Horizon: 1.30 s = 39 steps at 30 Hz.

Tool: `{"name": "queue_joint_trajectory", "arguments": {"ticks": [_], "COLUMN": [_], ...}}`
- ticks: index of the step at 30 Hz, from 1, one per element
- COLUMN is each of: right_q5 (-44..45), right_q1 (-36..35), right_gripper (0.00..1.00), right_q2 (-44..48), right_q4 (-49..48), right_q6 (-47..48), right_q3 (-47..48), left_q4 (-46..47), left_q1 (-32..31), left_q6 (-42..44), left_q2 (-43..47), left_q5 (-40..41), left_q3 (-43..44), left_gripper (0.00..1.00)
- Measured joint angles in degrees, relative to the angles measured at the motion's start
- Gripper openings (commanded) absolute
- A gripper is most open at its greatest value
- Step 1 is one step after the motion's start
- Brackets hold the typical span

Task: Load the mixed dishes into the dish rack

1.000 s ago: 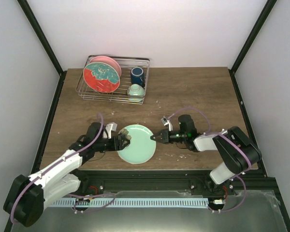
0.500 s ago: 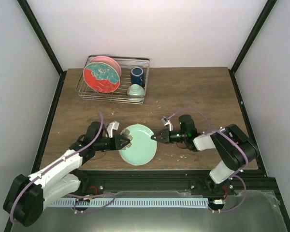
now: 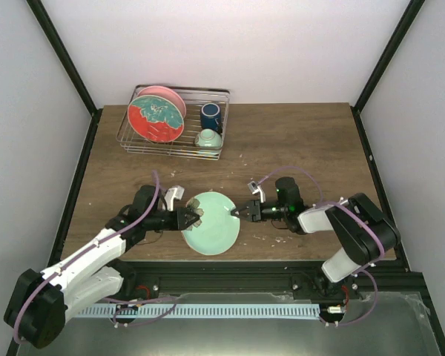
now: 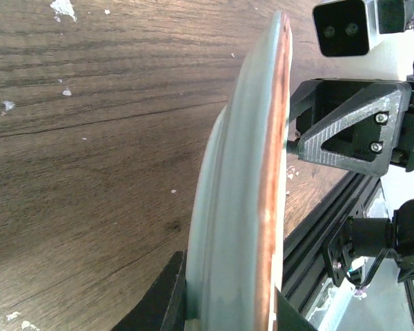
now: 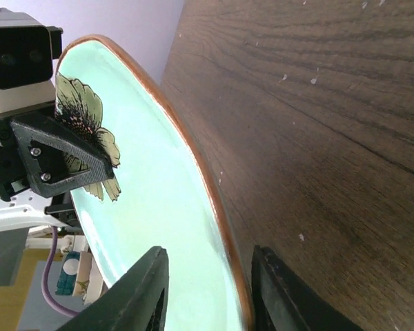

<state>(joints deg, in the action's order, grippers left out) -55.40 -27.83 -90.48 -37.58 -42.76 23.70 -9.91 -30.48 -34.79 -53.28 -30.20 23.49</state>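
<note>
A pale green plate [image 3: 211, 231] with a brown rim and a flower print is held tilted just above the table's near edge. My left gripper [image 3: 191, 218] is shut on its left rim, and in the left wrist view both fingers press the plate [image 4: 241, 207] edge-on. My right gripper [image 3: 237, 211] is open; its fingers straddle the plate's right rim [image 5: 214, 207] with gaps on both sides. The dish rack [image 3: 170, 150] at the back left holds a red-and-teal plate [image 3: 156, 119], a pink plate [image 3: 167, 94], a dark blue cup [image 3: 211, 116] and a small mint bowl [image 3: 209, 139].
The rack has free wire slots to the right of the standing plates. The black frame rail [image 3: 230, 268] runs along the near table edge just below the plate. White specks dot the wooden tabletop [image 3: 297, 141].
My left gripper closed on the plate's left rim. My right gripper, shut on the right rim a second ago, has opened. The plate has tilted slightly.
</note>
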Motion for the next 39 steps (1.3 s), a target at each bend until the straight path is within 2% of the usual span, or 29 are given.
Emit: {"name": "queue_joint_trajectory", "arguments": {"ticks": [5,7,11,15,21,26,32,39], "right_q5": [0.3,0.7,4.0,7.8,9.7,10.2,10.3,10.5], "right_q1": [1.3,1.8,1.9,1.9,1.9,1.9,1.9,1.9], "right_gripper": [0.42,0.46,0.46,0.47,0.47,0.47,0.47,0.47], "right_q2": [5.1,8.2,14.1,16.9,17.0,16.9,15.7,14.3], "right_q4": [3.0,5.7,12.7,18.9,22.1,22.2,22.2,22.4], "right_q6": [2.1,3.7,7.4,10.6,11.9,12.2,12.6,13.0], "right_q3": [-1.9,-2.3,-2.2,-1.9,-1.9,-1.9,-1.9,-1.9], "left_q4": [-4.9,-8.9,-19.6,-30.4,-38.9,-42.5,-41.8,-34.8], "left_q1": [1.0,2.3,4.3,4.4,4.5,4.5,4.5,4.6], "left_q6": [2.4,3.9,8.5,15.2,25.9,35.4,53.4,81.9], "left_q2": [0.1,0.0,-2.4,-8.0,-13.8,-15.6,-17.5,-21.0], "left_q5": [1.0,4.1,11.9,19.6,28.5,35.0,45.0,46.6], "left_q3": [2.6,4.2,11.5,27.1,52.4,65.2,66.2,60.8], "left_gripper": [0.0,0.0,0.0,0.0,0.0,0.0,0.0,0.0]}}
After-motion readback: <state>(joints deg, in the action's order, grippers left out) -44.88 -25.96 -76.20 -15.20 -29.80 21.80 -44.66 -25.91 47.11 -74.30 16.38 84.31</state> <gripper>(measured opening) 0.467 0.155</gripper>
